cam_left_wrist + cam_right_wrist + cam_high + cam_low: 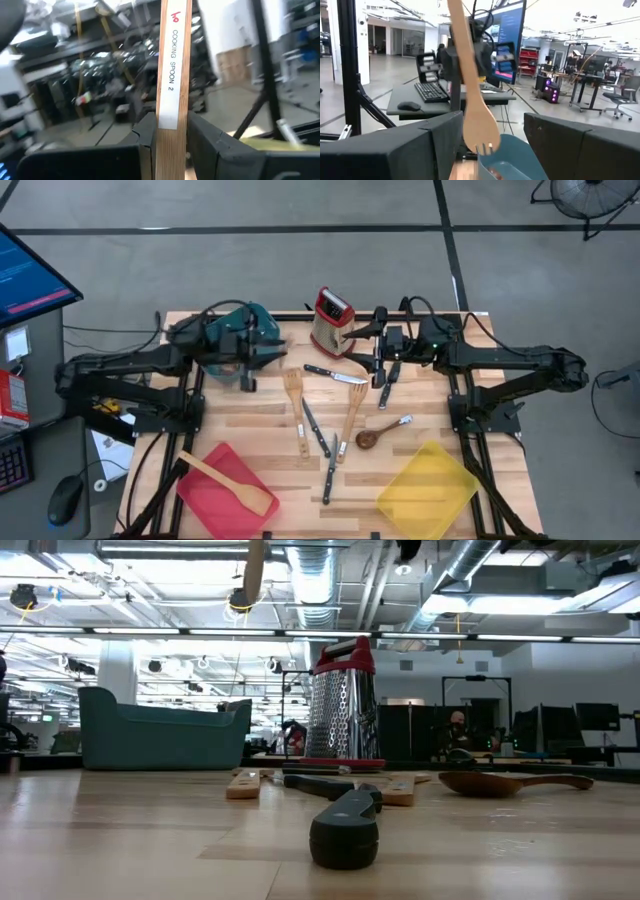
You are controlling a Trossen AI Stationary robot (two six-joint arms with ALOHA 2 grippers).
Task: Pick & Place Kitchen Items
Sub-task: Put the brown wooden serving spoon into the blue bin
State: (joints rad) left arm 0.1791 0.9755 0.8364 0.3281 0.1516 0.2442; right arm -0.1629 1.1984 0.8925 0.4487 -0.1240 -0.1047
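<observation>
Gripping wooden spoon (172,85) upright, left gripper (170,145) over teal bin (250,325)

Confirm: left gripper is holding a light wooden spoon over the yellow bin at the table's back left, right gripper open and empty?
Wrong on the bin's colour. In the high view the left gripper sits over the teal plastic bin; the yellow plastic bin is front right. The light wooden spoon is clamped, as the left wrist view shows. The right gripper is open and empty.

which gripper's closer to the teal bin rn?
Left. The left gripper hangs at the teal bin's edge, shut on a wooden spoon. The right gripper sits past the grater.
</observation>
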